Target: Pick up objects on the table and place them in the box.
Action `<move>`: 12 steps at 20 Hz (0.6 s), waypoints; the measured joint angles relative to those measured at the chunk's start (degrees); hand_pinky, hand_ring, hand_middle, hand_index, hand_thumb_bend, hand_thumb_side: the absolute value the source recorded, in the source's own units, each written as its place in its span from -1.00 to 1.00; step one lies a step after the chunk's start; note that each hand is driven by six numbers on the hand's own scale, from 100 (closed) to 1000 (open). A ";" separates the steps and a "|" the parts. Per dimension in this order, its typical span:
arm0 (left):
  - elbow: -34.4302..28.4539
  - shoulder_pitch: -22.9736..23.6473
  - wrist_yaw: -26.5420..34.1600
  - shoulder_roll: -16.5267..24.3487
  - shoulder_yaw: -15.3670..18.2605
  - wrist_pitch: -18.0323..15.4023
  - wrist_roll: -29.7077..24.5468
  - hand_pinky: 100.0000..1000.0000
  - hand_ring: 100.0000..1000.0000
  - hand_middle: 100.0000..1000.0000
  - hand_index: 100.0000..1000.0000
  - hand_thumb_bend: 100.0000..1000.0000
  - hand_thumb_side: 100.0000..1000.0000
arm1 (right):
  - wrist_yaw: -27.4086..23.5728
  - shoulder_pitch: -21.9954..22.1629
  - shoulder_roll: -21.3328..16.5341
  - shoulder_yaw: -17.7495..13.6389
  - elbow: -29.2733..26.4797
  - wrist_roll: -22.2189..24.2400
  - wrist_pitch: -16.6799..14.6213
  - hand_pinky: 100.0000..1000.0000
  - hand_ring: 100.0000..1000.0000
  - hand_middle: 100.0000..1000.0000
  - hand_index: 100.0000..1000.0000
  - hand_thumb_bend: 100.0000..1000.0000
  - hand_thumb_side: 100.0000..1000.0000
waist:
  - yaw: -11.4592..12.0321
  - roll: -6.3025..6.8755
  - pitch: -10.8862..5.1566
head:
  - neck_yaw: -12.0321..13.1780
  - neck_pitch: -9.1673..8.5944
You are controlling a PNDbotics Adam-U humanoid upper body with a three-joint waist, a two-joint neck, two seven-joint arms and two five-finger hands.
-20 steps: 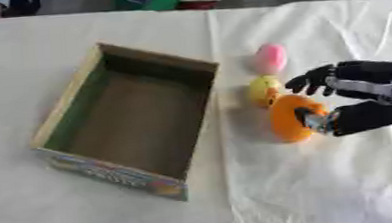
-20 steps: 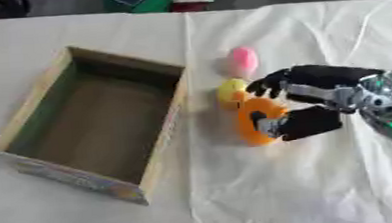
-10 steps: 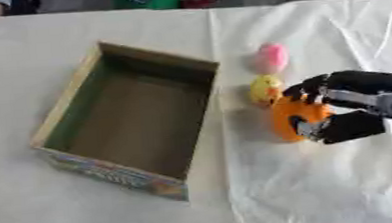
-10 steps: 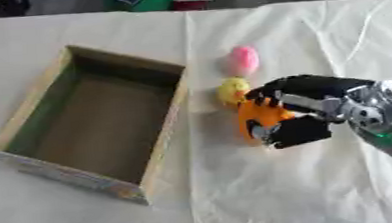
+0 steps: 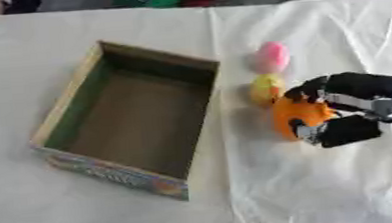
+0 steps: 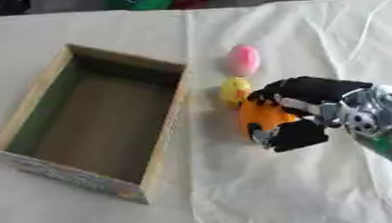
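With fingers and thumb curled round the orange object point(image 6: 259, 117), right robot hand point(image 6: 309, 109) grips it on the desk point(image 6: 284, 187), right of the box point(image 6: 95, 121). Yellow object point(image 6: 234, 90) touches orange one; pink object point(image 6: 243, 60) just behind. Box empty.
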 measured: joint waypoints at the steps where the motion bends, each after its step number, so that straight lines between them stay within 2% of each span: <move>1: 0.00 0.00 -0.02 0.00 0.00 0.02 -0.02 -0.17 0.17 0.14 0.46 -1.00 1.00 | 0.00 0.00 0.00 -0.33 0.00 -0.41 -0.39 0.52 0.65 0.71 1.00 -1.00 0.68 | -0.01 -0.01 0.00 | 0.02 0.00; 12: 0.00 0.03 -0.16 0.00 0.00 0.21 -0.19 -0.17 0.17 0.14 0.45 -1.00 1.00 | 3.02 0.03 -0.88 -3.20 0.00 -3.55 -3.26 0.54 0.68 0.74 1.00 -1.00 0.64 | -0.23 -0.18 0.00 | 0.27 -0.01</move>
